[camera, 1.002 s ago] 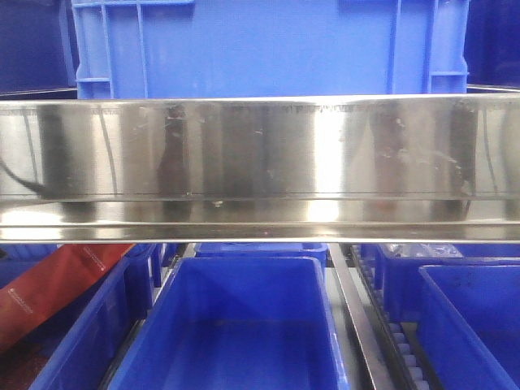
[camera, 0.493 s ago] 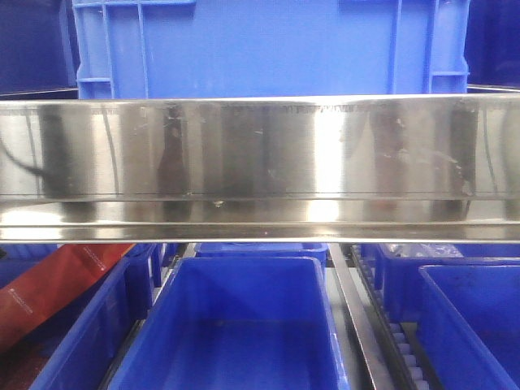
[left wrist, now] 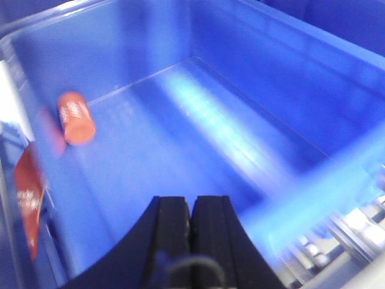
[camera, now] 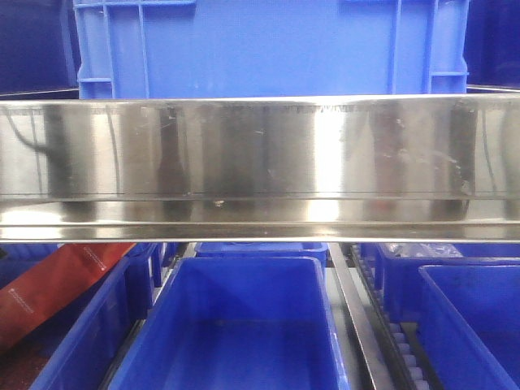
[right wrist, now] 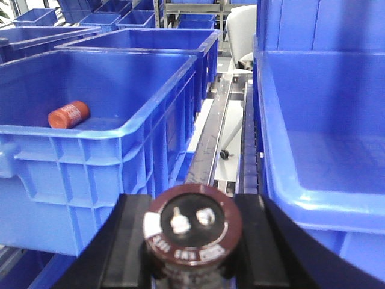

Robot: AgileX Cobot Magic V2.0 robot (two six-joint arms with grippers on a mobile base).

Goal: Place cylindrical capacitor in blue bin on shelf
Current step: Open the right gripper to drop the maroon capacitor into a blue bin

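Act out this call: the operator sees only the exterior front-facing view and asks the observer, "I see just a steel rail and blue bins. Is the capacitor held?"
Observer: Yes, the right tool is shut on the cylindrical capacitor, terminals facing the wrist camera.
Operator: What's near it?
Observer: Ahead on the left, a blue bin holding an orange cylinder.
Operator: And the other arm?
Observer: The left tool is shut, holding nothing.
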